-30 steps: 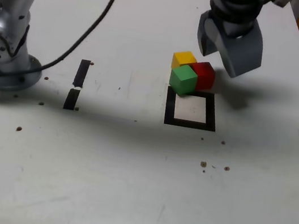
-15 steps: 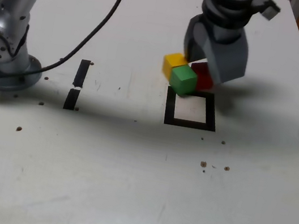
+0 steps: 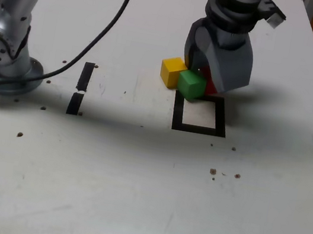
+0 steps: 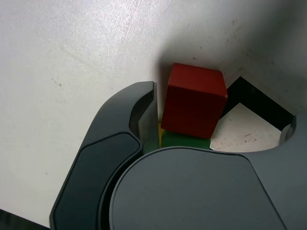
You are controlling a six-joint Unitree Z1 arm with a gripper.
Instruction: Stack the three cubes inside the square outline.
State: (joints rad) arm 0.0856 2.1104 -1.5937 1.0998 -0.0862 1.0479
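The grey, smooth-shelled pincer (image 4: 218, 117) is spread wide, grasping nothing, with the small matte red cube (image 4: 194, 100) between its fingers. In the exterior view, the small matte green cube (image 3: 191, 85) sits just left of the red cube, and the small matte yellow cube (image 3: 173, 72) lies farther left of it. The black-tape square outline (image 3: 198, 130) lies just below the red cube on the white, speckled worktop (image 3: 114, 188). Two short black tape strips (image 3: 85, 76) lie well to its left.

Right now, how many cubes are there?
3: yellow on the exterior view's left, green beside it, red partly behind the gripper.
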